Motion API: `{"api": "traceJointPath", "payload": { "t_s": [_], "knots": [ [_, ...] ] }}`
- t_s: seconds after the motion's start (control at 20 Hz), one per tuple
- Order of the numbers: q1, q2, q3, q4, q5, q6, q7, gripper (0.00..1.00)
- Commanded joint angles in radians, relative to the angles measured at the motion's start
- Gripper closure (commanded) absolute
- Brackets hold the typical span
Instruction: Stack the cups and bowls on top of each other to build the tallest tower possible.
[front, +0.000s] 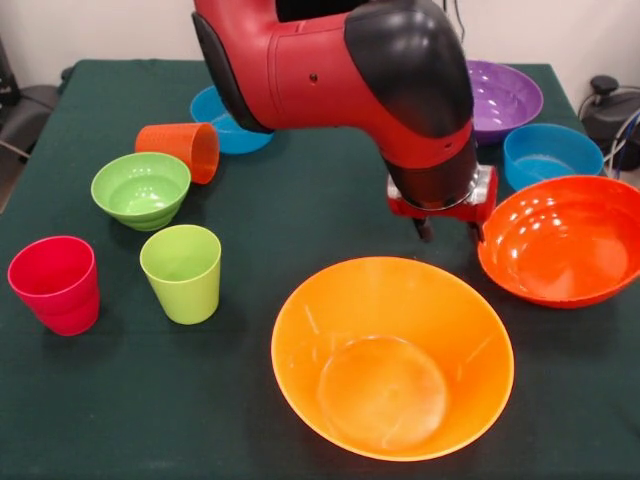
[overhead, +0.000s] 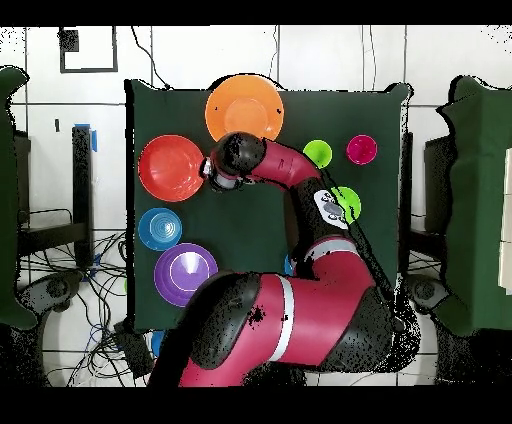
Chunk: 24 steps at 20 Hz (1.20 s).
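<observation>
No tower stands; the pieces are spread over the table. My gripper (front: 451, 232) is open and empty, low over the table, with one fingertip (front: 478, 233) at the left rim of the wide red-orange bowl (front: 565, 240). The big yellow-orange bowl (front: 390, 360) sits upright just in front of it. The purple bowl (front: 505, 100) and a blue bowl (front: 550, 155) are at the back right. A second blue bowl (front: 225, 125) is partly behind the arm. The orange cup (front: 185, 150) lies on its side. The small green bowl (front: 140, 190), lime green cup (front: 182, 272) and pinkish red cup (front: 57, 285) stand upright at the left. The pink bowl is out of view.
The dark green table (front: 300, 200) carries everything. In the overhead view my arm (overhead: 300, 180) crosses the table's middle and covers part of the green bowl (overhead: 347, 203); the gripper (overhead: 210, 170) is beside the red-orange bowl (overhead: 170, 168). Cables lie off the table's edge.
</observation>
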Motion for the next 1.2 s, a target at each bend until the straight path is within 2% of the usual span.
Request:
{"api": "traceJointPath", "payload": {
  "t_s": [0.05,0.25,0.45,0.7,1.2],
  "knots": [
    [0.035,-0.051,0.074,0.013,-0.051,0.087,-0.064,0.00],
    [0.042,-0.075,0.071,0.017,-0.045,0.102,-0.052,0.00],
    [0.050,-0.067,0.076,0.007,-0.035,0.102,-0.044,0.00],
    [0.056,-0.033,0.092,0.013,-0.027,0.048,-0.034,0.00],
    [0.084,-0.023,0.095,0.038,-0.011,-0.022,0.015,0.00]
  ]
}}
